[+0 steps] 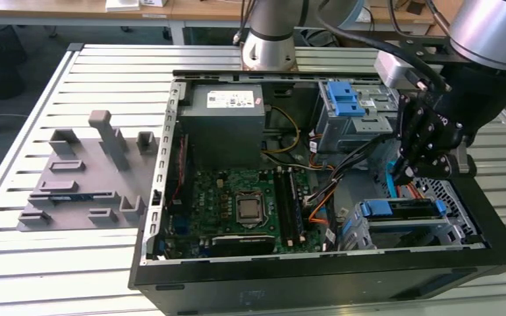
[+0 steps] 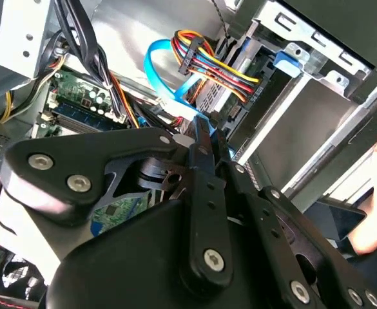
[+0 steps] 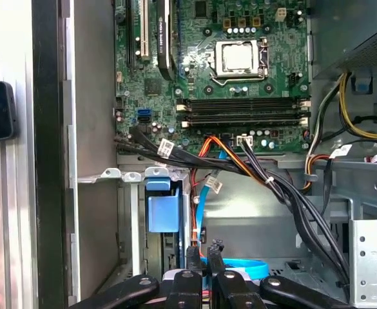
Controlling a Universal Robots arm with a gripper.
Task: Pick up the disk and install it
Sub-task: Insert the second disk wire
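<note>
Inside the open computer case [image 1: 323,271] on the slatted tabletop [image 1: 24,263], your hand [image 1: 402,176] hovers just above the disk [image 1: 402,209], fingers pressed nearly together and, as far as shows, pinching a blue cable. The disk lies in the drive bay [image 1: 411,230] at the exterior view's right, blue tabs showing. It looks like the seating stage. Any further move calls for care around the cables [image 3: 265,181] nearby.

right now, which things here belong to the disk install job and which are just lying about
Job: black gripper; flat disk with blue plastic rails, nearest the gripper.
Lying about: grey boxy power supply; green motherboard; metal drive cage with two blue tabs; grey moulded fixture plate.
</note>
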